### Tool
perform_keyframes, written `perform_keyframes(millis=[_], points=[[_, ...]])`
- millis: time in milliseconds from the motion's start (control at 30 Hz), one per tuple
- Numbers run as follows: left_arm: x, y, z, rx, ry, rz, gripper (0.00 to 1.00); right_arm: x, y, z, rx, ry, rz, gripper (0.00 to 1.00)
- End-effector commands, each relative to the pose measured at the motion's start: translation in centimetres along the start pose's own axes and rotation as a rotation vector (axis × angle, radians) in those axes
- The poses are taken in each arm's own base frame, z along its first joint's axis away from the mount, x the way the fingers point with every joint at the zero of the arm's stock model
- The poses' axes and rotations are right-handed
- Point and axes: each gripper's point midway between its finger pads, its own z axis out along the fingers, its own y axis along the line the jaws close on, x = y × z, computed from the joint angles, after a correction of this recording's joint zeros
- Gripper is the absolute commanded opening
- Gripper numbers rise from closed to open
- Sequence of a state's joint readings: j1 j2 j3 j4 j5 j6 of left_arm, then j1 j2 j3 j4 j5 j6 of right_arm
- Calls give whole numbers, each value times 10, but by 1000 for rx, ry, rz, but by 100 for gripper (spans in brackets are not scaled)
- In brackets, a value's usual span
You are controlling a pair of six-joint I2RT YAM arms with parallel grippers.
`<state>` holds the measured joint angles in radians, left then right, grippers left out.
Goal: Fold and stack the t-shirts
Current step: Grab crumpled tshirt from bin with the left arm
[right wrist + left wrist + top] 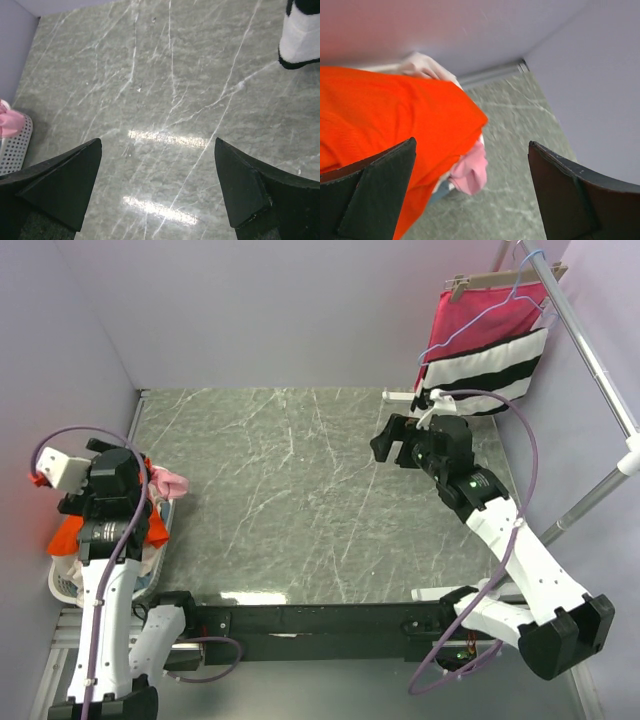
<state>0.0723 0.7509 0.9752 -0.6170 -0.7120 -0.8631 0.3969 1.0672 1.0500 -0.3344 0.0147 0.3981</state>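
Note:
A bright orange-red t-shirt lies heaped in a white laundry basket at the table's left edge. A pale pink t-shirt hangs out under it, and a cream-white one shows behind. My left gripper hovers open over the basket, its left finger above the orange cloth and nothing between the jaws. From the top view the orange t-shirt and the pink t-shirt flank the left gripper. My right gripper stands open and empty above bare table at the right.
A pink cloth with black and white stripes hangs on a hanger from a metal rack at the back right; its lower edge shows in the right wrist view. The grey marble table is walled at the back and left.

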Motion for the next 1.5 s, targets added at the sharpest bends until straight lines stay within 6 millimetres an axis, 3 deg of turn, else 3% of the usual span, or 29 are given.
perform_keyframes(millis=[0, 133, 300, 500, 633, 700, 767, 833, 967, 1000, 1067, 1100, 1167, 1200, 1300, 1400, 1433, 1467], points=[[-18, 28, -1, -163, -91, -27, 99, -16, 16, 1, -46, 5, -11, 100], [2, 54, 11, -293, -88, 41, 100, -10, 22, 8, -75, 40, 11, 100], [16, 61, 16, -326, -65, 3, 99, 3, 23, 16, -86, 85, 29, 100], [48, 81, 35, -408, -19, 65, 97, 6, 21, 21, -63, 115, 27, 100], [60, 79, 44, -414, 16, 90, 69, 7, 21, 24, -61, 118, 33, 100], [66, 81, 47, -414, 32, 101, 60, 8, 21, 25, -61, 125, 33, 100], [70, 78, 50, -392, 53, 107, 37, 9, 21, 26, -58, 128, 32, 100], [65, 72, 49, -371, 56, 98, 1, 10, 18, 26, -50, 132, 26, 100], [37, 40, 40, -233, 38, 103, 1, 13, 15, 26, -41, 126, 22, 100], [26, 20, 36, -158, 40, 72, 1, 12, 16, 26, -45, 120, 24, 100], [7, -2, 25, -55, 32, 64, 1, 14, 16, 27, -51, 123, 26, 100], [-5, -29, 16, 56, 45, 39, 1, 15, 16, 28, -55, 122, 29, 100], [-19, -55, 3, 172, 60, 40, 1, 17, 17, 29, -59, 127, 34, 100], [-30, -83, -13, 298, 89, 29, 1, 18, 17, 29, -61, 126, 36, 100], [-51, -128, -38, 501, 102, 32, 1, 20, 15, 29, -56, 121, 39, 100], [-46, -175, -64, 756, 189, 62, 1, 21, 11, 26, -42, 109, 40, 100], [-30, -190, -76, 863, 279, 84, 1, 20, 9, 25, -35, 102, 40, 100], [-29, -204, -86, 946, 290, 85, 1, 20, 8, 24, -31, 100, 40, 100]])
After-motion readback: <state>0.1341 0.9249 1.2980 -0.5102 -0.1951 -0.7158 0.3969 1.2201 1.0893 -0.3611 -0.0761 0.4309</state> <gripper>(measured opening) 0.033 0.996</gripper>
